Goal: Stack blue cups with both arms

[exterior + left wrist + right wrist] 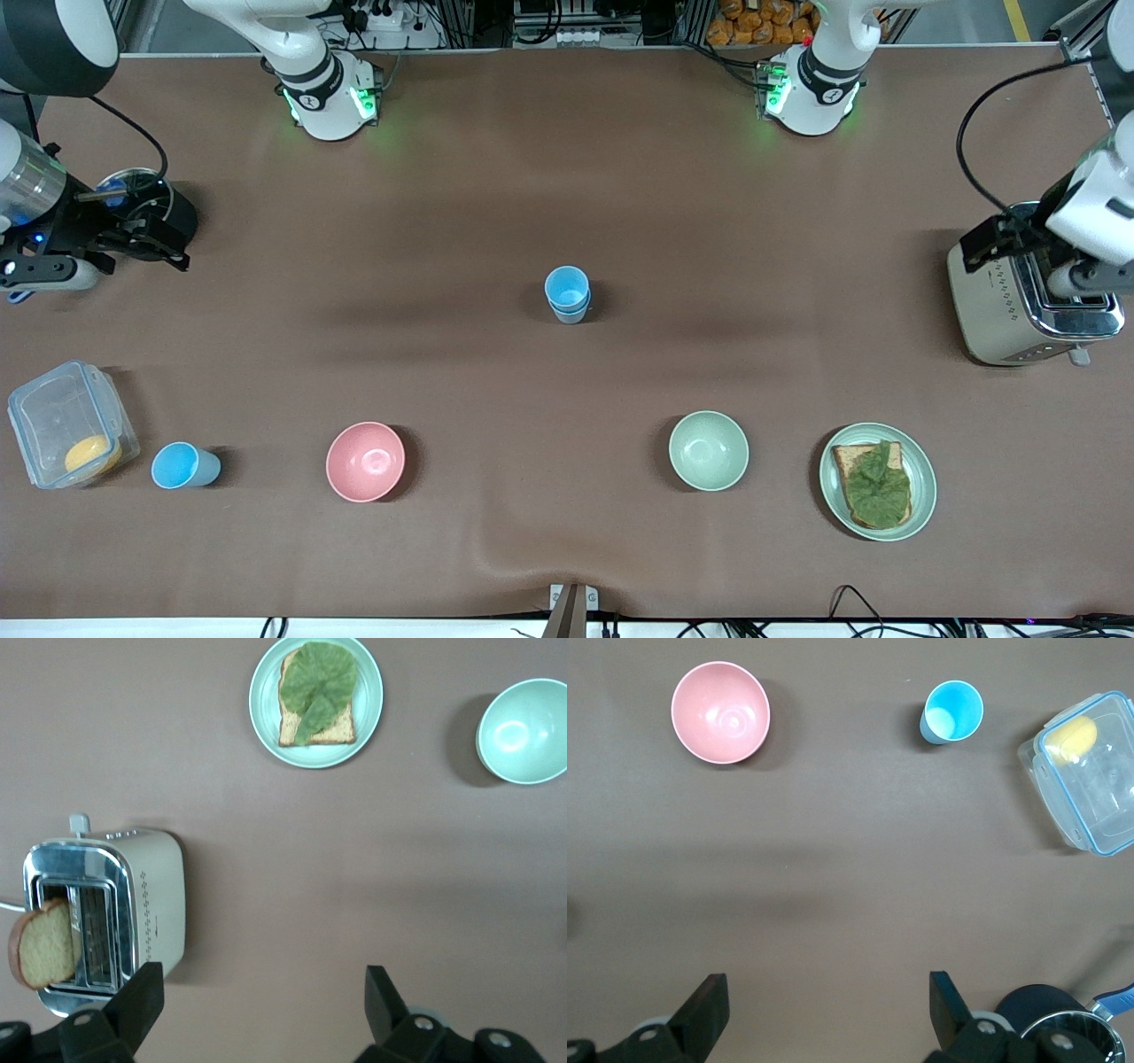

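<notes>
The left hand [257,1010] has its two black fingers [142,997] spread wide apart, holding and touching nothing; it hangs pointing down over the bare brown bench [567,177] just beside the silver toaster [1019,306] at the left arm's end. A slice of bread [40,943] stands in the toaster's slot.

The right hand [824,1010] is likewise fully spread and empty, its fingers [709,1005] pointing down over the bench at the right arm's end, next to a black round pot [146,208].

Two small light-blue plastic cups [567,292] sit nested, one inside the other, upright at the middle of the bench. A third blue cup [183,466] stands alone nearer the front camera, between a clear plastic lidded box [71,425] holding a yellow lump and a pink bowl [365,461]. A pale green bowl [708,450] and a green plate [917,514] carrying toast topped with a lettuce leaf lie toward the left arm's end.
</notes>
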